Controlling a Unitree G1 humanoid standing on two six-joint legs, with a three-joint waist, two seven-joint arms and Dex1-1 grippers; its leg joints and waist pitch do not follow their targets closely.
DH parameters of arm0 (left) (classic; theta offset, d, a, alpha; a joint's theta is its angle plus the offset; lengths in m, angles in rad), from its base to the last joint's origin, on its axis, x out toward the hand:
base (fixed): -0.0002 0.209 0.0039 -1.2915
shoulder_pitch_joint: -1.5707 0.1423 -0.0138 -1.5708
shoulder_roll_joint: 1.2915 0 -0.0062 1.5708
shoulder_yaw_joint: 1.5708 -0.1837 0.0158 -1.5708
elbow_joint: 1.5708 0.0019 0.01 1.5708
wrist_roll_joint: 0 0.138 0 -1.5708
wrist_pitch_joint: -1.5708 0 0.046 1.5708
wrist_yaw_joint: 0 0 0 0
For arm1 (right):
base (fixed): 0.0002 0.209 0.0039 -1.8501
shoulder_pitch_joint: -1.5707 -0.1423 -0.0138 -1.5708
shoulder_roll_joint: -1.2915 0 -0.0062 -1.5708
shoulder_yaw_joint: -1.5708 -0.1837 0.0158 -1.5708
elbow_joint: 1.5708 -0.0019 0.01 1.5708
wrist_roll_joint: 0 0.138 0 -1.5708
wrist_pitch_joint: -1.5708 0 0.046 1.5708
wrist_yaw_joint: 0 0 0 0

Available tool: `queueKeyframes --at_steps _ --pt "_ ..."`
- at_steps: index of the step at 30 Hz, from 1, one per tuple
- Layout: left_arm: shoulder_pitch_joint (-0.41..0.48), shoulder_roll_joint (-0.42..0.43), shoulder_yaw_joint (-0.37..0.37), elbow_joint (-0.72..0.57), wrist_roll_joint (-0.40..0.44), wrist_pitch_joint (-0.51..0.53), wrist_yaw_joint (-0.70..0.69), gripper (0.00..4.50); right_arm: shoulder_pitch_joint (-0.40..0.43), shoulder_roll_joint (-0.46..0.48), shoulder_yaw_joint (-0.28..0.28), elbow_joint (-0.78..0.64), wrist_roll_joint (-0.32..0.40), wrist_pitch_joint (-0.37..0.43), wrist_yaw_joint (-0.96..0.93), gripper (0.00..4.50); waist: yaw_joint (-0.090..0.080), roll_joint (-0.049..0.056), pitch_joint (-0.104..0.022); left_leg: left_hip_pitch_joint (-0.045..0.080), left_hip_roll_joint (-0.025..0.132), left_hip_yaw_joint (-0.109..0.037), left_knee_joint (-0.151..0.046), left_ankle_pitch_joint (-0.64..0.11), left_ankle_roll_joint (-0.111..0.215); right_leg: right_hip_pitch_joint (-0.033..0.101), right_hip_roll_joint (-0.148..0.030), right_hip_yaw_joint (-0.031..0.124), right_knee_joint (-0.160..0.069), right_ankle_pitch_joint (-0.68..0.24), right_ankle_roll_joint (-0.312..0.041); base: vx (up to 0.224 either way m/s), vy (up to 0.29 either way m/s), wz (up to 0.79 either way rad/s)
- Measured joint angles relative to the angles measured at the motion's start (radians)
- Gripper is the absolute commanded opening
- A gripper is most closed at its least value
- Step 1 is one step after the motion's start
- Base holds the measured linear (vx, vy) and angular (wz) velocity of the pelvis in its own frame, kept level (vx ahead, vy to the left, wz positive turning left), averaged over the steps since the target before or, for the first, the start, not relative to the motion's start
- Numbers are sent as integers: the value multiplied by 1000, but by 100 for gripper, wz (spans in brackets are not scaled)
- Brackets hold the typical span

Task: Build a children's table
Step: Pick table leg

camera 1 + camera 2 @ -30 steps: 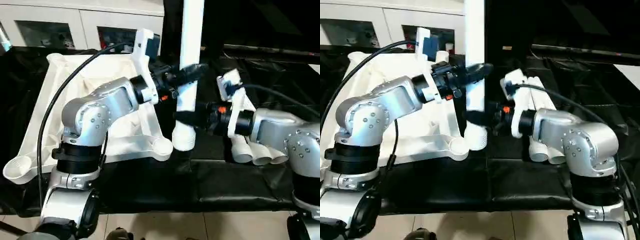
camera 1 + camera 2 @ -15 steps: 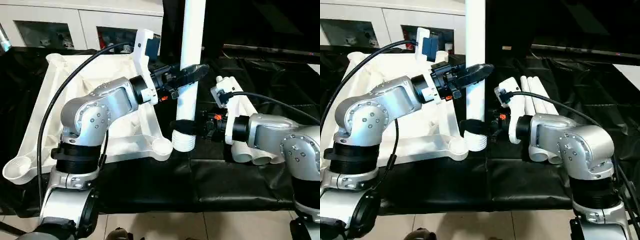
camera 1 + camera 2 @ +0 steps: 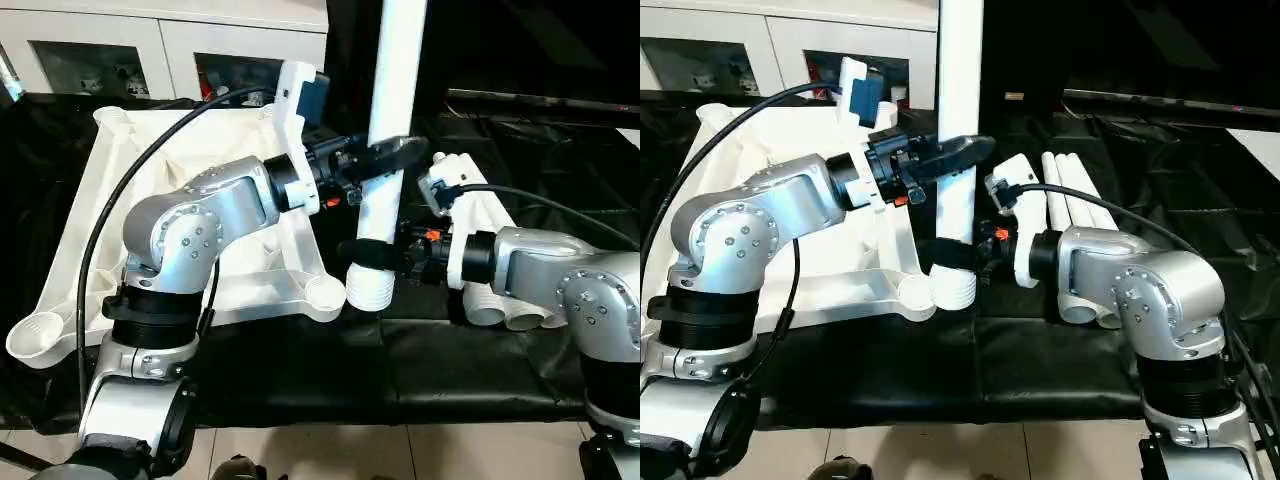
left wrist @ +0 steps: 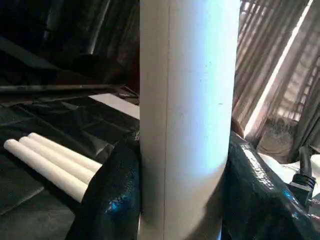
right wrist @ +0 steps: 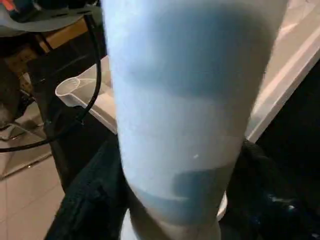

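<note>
Table leg (image 3: 392, 120): you've got it upright, held by both grippers just off the near right corner of the tabletop (image 3: 190, 215). Its ribbed lower end (image 3: 371, 288) sits beside the round corner socket (image 3: 324, 294), not in it, as far as the head views show.

Left gripper (image 3: 385, 157): clamped across the leg at mid height. Your left wrist view shows the black fingers (image 4: 112, 195) pressed on both sides of the white tube.

Right gripper (image 3: 368, 255): fingers wrapped around the leg low down, just above the ribbed end. The right wrist view shows dark pads (image 5: 95, 200) on either side of the tube, so it looks closed on it; whether the contact is firm you can't tell.

Tabletop lies upside down on the black cloth (image 3: 440, 365), ribbed underside up, another corner socket (image 3: 32, 337) at the near left.

Three spare legs (image 3: 1080, 215) lie side by side on the cloth behind your right forearm, open ends (image 3: 510, 312) facing you.

White glass-door cabinet (image 3: 160, 45) stands behind the tabletop.
</note>
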Motion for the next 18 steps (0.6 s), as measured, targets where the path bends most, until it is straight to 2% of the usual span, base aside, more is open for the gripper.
queueKeyframes --at_steps 6,18 --pt "0 5 0 0 0 1 -3 183 2 -1 9 0 0 -9 2 197 0 0 0 0 0 0 0 0 0 0 0 0 0 0 0 0 0 0" --pt "0 7 -1 0 0 2 -8 183 6 -4 14 -2 -1 -20 3 190 0 0 0 0 0 0 0 0 0 0 0 0 0 0 0 0 0 0"
